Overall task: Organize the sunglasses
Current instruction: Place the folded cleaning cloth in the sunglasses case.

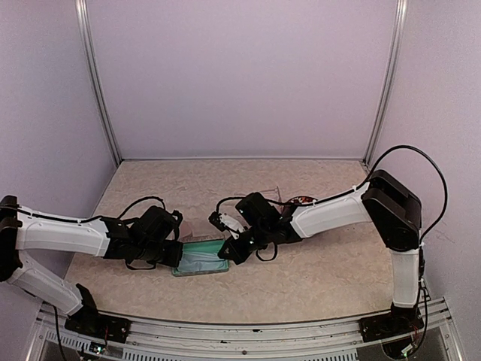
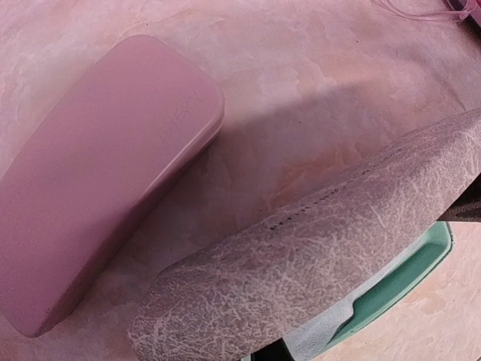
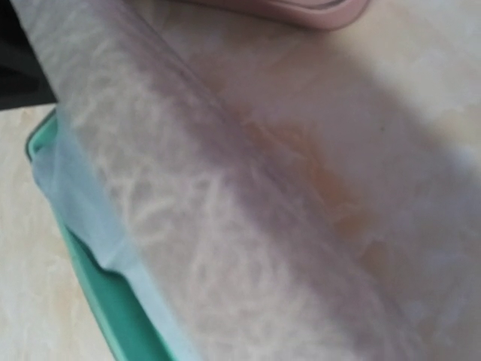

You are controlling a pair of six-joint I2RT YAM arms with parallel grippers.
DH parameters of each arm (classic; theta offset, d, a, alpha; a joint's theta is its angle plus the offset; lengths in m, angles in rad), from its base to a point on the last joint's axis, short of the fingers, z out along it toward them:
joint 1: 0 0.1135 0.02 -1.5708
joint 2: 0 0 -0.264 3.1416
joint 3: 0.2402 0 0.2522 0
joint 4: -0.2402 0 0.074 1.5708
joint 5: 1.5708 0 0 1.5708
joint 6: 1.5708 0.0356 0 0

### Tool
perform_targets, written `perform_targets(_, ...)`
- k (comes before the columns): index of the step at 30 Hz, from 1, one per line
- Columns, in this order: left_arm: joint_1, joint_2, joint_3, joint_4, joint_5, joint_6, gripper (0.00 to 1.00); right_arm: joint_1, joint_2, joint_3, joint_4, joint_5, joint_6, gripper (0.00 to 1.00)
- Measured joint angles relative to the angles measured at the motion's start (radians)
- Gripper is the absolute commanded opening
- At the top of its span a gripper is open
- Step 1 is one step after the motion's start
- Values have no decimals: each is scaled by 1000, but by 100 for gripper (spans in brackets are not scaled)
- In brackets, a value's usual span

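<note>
- Pincers first: left pincer (image 1: 179, 254) down low at the left end of the grey case (image 1: 199, 269). Fingers tucked under the wrist from above and out of frame on its own camera, nearly shut, but honestly can't tell if gripping anything.
- Then the right pincer (image 1: 225, 254): closed right down, sitting at the right end of that same case, facing the left one across it. Can't tell whether pinching the lid edge or just resting against it.
- Grey case open, around the middle of the desk (image 1: 323, 263), nearer the near edge than the far one, long side running left to right.
- Teal lining (image 2: 406, 280) on show inside, with a light-blue cloth (image 3: 68, 188) lying in the tray.
- Its lid (image 2: 338, 241) up and tilted over the tray, crackly grey texture, hogging most of both wrist views.
- Shut pink case (image 2: 98, 188) flat on the desk just beside the grey one, on the side toward the far edge.
- As for the sunglasses: both out of the cases, on the bare desk in the far half, a bit right of centre, just behind the right forearm.
- Red pair (image 1: 302, 200) on the right, pale pair (image 1: 279, 191) just left of it. Too small to say whether touching.
</note>
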Motion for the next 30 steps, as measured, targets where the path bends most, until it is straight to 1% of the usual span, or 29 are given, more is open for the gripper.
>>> perform_targets(5,-2,0,0,0,-7,0,8,0,0,0,0,1,0,0)
perform_targets(8,-2,0,0,0,-11,2,10,0,0,0,0,2,0,0)
perform_targets(11,-7,0,0,0,-21,4,14,1,0,0,0,4,1,4)
perform_targets(17,-27,0,0,-1,-39,4,20,2,0,0,0,5,6,19)
perform_targets(24,-64,0,2,-11,-76,-5,23,12,-4,0,0,18,28,25)
perform_targets(30,-103,0,6,-29,-106,-25,28,13,-64,-28,26,42,66,29)
